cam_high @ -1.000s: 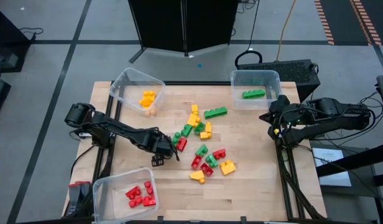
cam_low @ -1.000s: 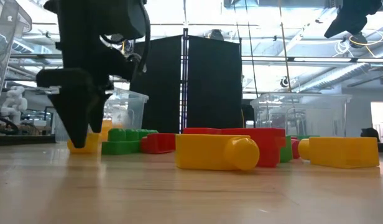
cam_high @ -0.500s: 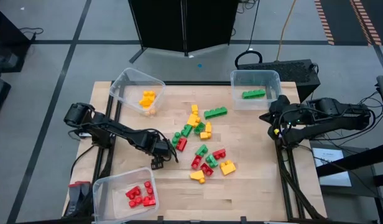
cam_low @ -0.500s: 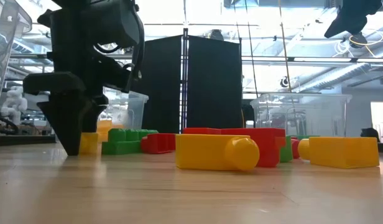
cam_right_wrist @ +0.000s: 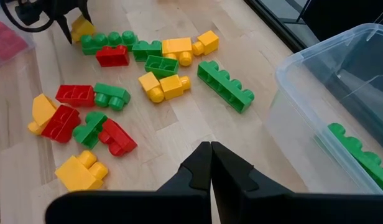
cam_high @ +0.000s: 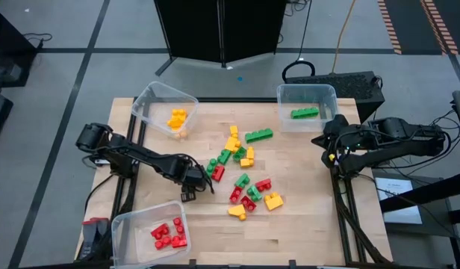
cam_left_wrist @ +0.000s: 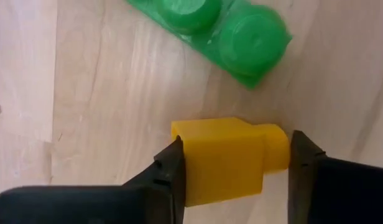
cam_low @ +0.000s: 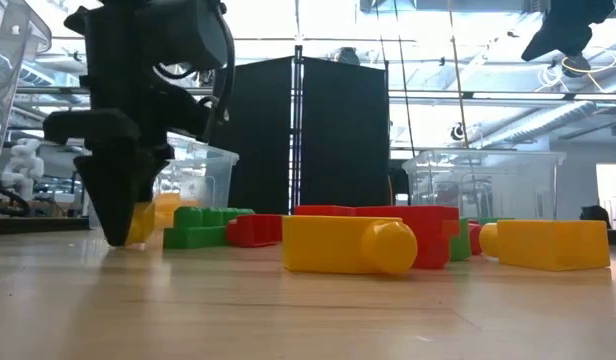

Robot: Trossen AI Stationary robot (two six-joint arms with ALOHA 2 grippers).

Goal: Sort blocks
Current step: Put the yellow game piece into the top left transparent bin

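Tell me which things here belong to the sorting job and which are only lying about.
Belonging to the job:
- small red, yellow and green plastic studded bricks loose on the wooden table
- yellow plastic brick between the left pincer's fingers
- three clear plastic bins

Only lying about:
- black cable coil
- tall black panel

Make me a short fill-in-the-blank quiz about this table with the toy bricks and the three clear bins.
1. The left end effector has its fingers on either side of a small plastic studded brick coloured ____.
2. The clear plastic bin nearest the left arm holds bricks coloured ____.
3. The clear plastic bin by the right end effector holds a long brick coloured ____.
4. The right end effector's fingers are ____.

Missing words: yellow; red; green; shut
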